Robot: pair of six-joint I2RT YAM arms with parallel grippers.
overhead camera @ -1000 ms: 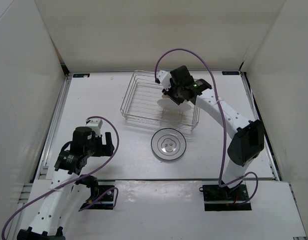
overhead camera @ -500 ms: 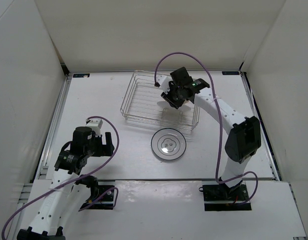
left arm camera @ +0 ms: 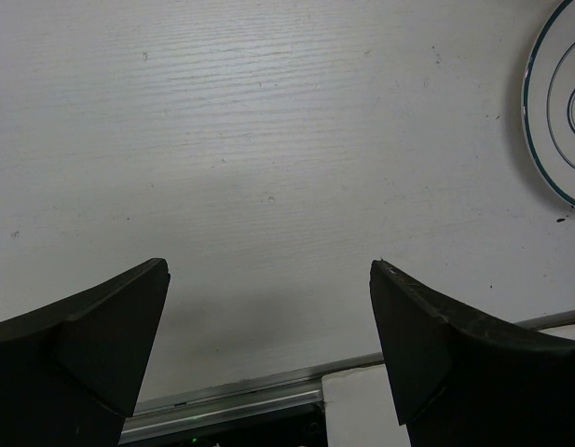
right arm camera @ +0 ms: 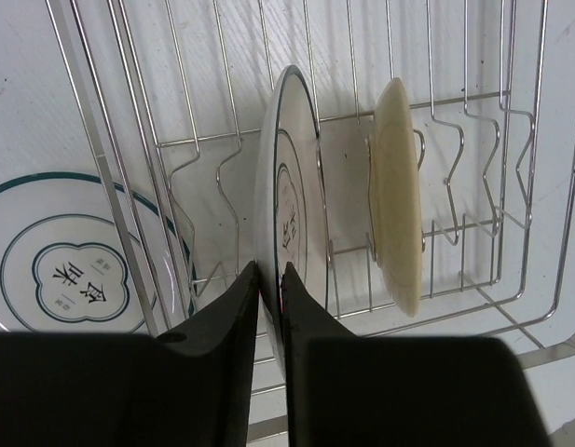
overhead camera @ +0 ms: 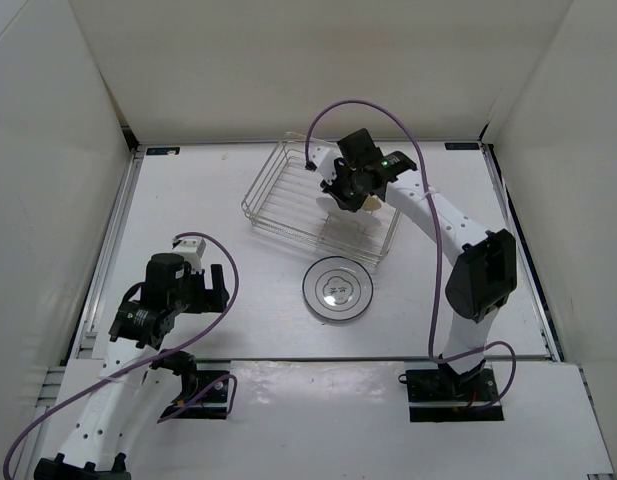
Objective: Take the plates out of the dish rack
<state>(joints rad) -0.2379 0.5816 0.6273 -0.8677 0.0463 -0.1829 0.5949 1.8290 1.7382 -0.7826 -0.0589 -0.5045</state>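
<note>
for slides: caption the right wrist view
The right gripper pinches the white plate in the dish rack, tan plate beside it.

Two white plates [right arm camera: 292, 214], one tan plate [right arm camera: 396, 186], one dish rack [overhead camera: 288, 195]

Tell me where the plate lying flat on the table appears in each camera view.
Top external: flat plate at centre, just below the dish rack.
Left wrist: only its rim, at the upper right edge.
Right wrist: lower left, seen through the rack bars.
Shared landmark: the dish rack, absent from left wrist.
</note>
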